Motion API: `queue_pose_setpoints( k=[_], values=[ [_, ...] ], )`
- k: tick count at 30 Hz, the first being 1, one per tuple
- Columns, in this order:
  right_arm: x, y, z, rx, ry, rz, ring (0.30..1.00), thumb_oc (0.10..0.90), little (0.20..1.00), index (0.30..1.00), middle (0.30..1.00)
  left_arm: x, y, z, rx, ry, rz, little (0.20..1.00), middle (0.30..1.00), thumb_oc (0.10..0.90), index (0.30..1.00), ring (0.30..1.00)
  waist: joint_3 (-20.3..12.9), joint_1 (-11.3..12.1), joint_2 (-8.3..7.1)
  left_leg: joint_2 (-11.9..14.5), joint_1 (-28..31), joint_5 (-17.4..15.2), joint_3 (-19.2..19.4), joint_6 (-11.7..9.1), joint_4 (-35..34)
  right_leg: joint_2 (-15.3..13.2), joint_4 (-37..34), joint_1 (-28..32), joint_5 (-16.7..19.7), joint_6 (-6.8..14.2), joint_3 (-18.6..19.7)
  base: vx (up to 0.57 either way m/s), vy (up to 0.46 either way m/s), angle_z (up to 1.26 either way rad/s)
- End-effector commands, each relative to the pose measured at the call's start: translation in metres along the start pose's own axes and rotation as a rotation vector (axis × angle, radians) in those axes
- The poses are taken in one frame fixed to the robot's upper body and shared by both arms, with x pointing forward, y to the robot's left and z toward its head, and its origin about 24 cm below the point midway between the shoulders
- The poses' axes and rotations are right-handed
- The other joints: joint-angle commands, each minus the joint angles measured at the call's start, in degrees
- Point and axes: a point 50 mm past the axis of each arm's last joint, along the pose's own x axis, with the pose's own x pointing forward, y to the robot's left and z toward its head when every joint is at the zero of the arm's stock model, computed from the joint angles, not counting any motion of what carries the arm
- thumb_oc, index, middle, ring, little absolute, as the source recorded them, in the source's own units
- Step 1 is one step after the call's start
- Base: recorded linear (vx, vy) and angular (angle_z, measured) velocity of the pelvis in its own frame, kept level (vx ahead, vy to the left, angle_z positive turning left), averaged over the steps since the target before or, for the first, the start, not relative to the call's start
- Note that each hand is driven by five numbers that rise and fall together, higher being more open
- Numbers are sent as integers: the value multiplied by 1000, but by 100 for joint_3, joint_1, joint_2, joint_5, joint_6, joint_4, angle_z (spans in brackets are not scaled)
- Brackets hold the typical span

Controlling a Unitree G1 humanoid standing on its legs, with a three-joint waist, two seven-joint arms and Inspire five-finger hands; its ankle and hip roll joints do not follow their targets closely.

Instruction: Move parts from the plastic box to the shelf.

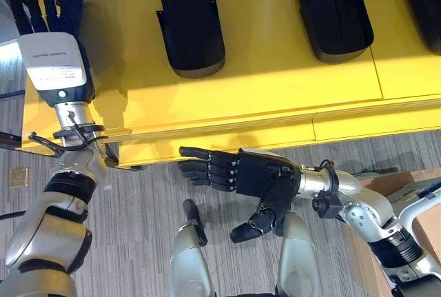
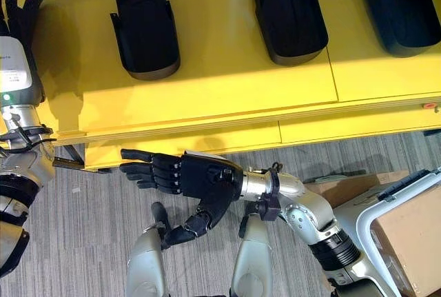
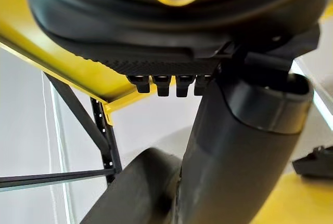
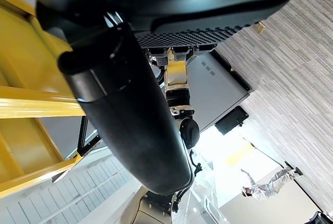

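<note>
**Three parts on the shelf, both hands empty**

A grey striped carpet floor (image 1: 138,200) runs under a long yellow shelf (image 1: 275,83) that spans the top of both eye views. On the shelf lie black moulded parts, well apart in a row: one (image 2: 145,25) toward the robot's left, one (image 2: 288,14) in the middle and one (image 2: 400,7) toward the right. These already look placed, so I judge the task to be partly done.

The left hand (image 1: 52,7) is raised at the shelf's left end, its fingers straight and pointing away over the yellow surface; it holds nothing, and no part lies beside it. The right hand (image 2: 182,173) hangs low in front of the shelf's front edge, above the carpet, fingers stretched flat toward the robot's left and thumb angled down. It too is empty.

At the lower right of the right eye view stands a pale plastic box (image 2: 375,204) with a blue clip on its rim, next to brown cardboard boxes (image 2: 410,231). Its inside is not visible from here, so how many parts remain cannot be told. With both hands empty, the likely next step is a reach back to that box for another part, then a free spot on the shelf.
</note>
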Motion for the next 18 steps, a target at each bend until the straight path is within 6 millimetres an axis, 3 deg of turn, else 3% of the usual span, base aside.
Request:
queue_pose_setpoints(
  k=[1,8,16,18],
  values=[
    [14,18,26,-62,-223,153,1000,900,1000,1000,1000,56,52,-8,-103,-16,288,1000,1000,900,1000,1000,-421,11,-199,88,112,-497,180,153,301,309,-536,322,80,-195,147,0,0,0],
    [10,17,26,-72,-236,145,1000,900,1000,1000,1000,50,54,32,-340,-170,187,1000,1000,900,1000,1000,-389,23,-226,82,97,-497,141,141,304,324,-540,347,75,-192,134,0,0,0],
    [8,16,24,-75,-249,132,1000,900,1000,1000,1000,47,65,67,-731,-187,115,1000,1000,900,1000,1000,-384,25,-278,80,111,-490,136,125,290,359,-554,386,50,-202,118,1,-8,0],
    [8,17,23,-76,-249,133,1000,900,1000,1000,1000,47,68,70,-763,-189,116,1000,1000,900,1000,1000,-384,22,-287,80,125,-483,135,118,279,365,-567,404,52,-203,114,4,-19,0]
  ],
)
